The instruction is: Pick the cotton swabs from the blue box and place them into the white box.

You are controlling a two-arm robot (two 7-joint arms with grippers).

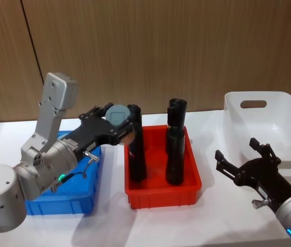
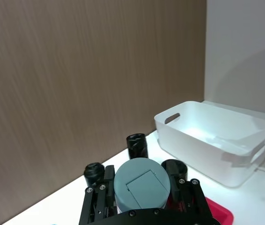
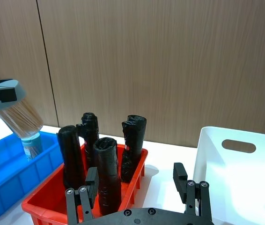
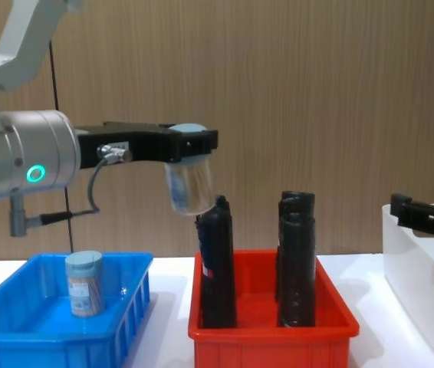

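My left gripper (image 1: 115, 119) is shut on a cotton swab jar (image 4: 188, 184), a clear cylinder with a pale blue lid (image 2: 141, 183). It holds the jar tilted in the air above the gap between the blue box (image 1: 84, 201) and the red bin, near the top of a black roll. A second cotton swab jar (image 4: 84, 284) stands upright inside the blue box (image 4: 18, 337). The white box (image 1: 274, 126) stands at the far right. My right gripper (image 1: 240, 159) hovers open in front of the white box, with nothing between its fingers.
A red bin (image 1: 162, 194) holding four tall black rolled cylinders (image 1: 175, 141) stands between the blue box and the white box. A wooden wall runs behind the white table.
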